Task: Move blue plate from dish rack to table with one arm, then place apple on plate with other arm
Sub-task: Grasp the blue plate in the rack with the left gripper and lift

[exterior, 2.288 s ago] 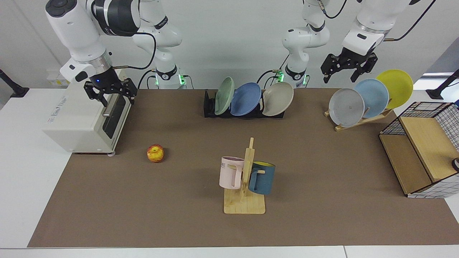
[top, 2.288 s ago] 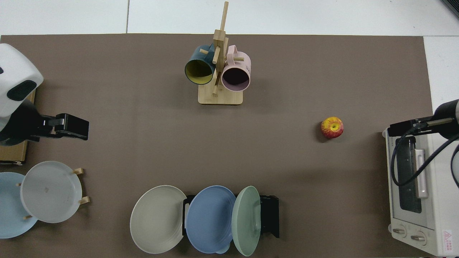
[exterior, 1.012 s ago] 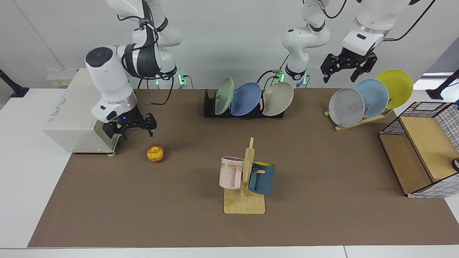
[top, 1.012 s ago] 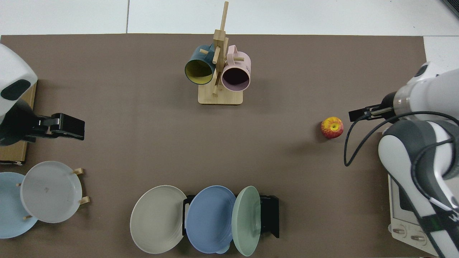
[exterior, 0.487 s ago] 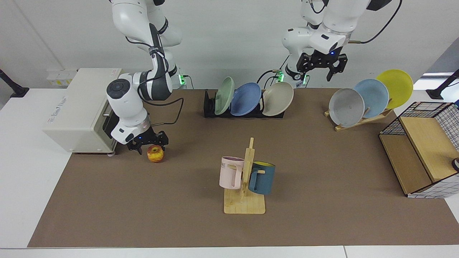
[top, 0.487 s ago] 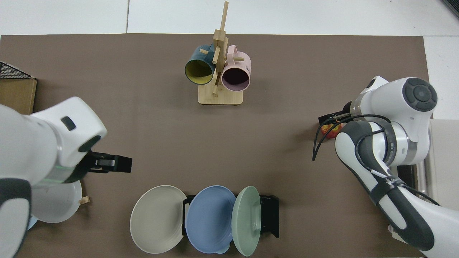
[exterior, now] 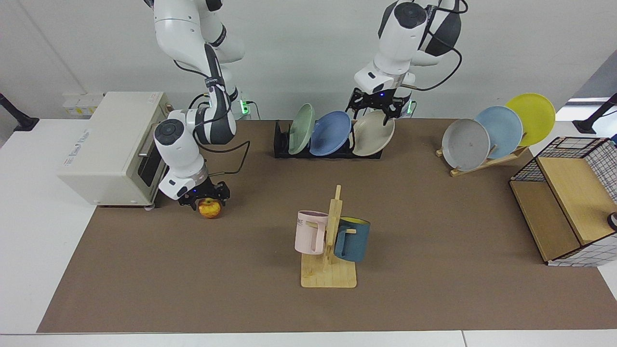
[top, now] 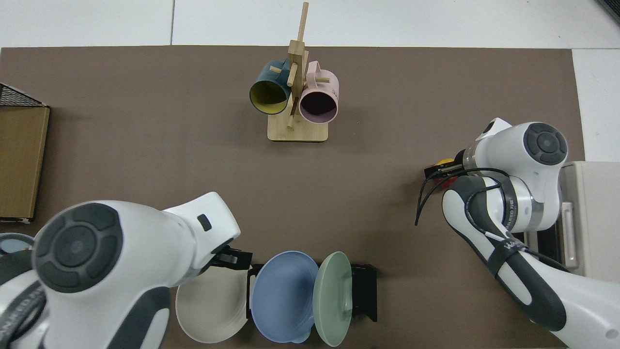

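Here the table, under its wide brown mat, carries everything, and the mug stand near the mat's middle serves as the landmark. Largest of the rest is a white toaster oven, well off to the stand's side at the mat's edge. The right arm comes down in front of that oven; its right gripper sits directly over the apple, fingers spread to either side of the fruit, and whether they touch it cannot be told. From above, only a sliver of the apple shows past the wrist. The left arm reaches to the far side of the stand, where the dish rack stands. The left gripper hangs with fingers apart over the upper rim of a beige plate, the end plate in the rack. The blue plate leans in the rack's middle slot, between the beige plate and a green plate, with no gripper on it. A wooden rack with grey, pale blue and yellow plates stands further along the far edge.
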Action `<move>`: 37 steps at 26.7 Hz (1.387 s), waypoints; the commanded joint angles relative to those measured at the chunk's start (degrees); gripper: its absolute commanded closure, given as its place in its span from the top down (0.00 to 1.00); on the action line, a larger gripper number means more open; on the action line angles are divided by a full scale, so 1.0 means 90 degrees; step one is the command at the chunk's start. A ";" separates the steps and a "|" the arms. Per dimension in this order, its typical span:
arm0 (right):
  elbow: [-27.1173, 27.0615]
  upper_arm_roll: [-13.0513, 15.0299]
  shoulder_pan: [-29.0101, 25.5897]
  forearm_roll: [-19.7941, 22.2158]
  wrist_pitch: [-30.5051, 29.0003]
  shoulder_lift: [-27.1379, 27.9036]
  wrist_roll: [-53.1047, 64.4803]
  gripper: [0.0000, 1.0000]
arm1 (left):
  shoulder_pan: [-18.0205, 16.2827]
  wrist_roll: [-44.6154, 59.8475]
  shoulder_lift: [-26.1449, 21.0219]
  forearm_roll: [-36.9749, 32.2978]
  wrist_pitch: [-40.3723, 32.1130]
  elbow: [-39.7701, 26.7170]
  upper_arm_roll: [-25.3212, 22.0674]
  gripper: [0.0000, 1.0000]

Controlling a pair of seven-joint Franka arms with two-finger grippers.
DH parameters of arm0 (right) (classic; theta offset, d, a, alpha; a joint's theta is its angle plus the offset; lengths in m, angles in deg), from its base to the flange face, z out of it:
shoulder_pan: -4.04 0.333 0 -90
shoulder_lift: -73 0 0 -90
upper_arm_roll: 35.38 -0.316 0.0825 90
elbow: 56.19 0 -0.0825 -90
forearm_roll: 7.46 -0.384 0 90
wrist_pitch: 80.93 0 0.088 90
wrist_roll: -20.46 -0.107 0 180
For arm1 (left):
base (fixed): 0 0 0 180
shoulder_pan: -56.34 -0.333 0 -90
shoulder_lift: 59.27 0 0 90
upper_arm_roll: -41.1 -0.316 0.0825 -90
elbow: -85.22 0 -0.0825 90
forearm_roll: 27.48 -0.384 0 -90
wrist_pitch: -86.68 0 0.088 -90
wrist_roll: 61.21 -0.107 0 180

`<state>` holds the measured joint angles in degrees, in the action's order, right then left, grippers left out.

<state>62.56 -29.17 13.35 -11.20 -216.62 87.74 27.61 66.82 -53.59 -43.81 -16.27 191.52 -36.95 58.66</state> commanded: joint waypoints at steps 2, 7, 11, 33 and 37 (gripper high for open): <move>0.0068 -0.0036 -0.0087 -0.0083 -0.0236 0.0129 0.0007 1.00 | 0.0456 0.0003 0.0352 0.0385 0.0782 -0.1044 0.0050 1.00; 0.0049 -0.0036 -0.0087 -0.0083 -0.0431 0.0207 -0.0042 1.00 | 0.0740 0.0090 -0.0047 0.0609 0.1026 -0.1347 0.0303 1.00; 0.0010 -0.0046 -0.0049 -0.0083 -0.0431 0.0227 -0.0091 1.00 | 0.0730 0.0130 -0.0077 0.0619 0.1281 -0.1533 0.0431 1.00; -0.0127 -0.0036 -0.0009 -0.0073 -0.0607 0.0315 0.0036 0.00 | 0.0711 0.0745 -0.0107 0.0619 0.1086 -0.1748 0.0441 0.00; -0.0225 -0.0046 0.0000 -0.0064 -0.0568 0.0315 0.0056 0.00 | 0.0642 0.0745 -0.0068 0.0610 0.1037 -0.1709 0.0422 0.00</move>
<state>62.10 -29.36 13.45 -11.21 -221.20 89.74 27.61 72.58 -47.46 -45.62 -11.69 201.45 -51.65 63.03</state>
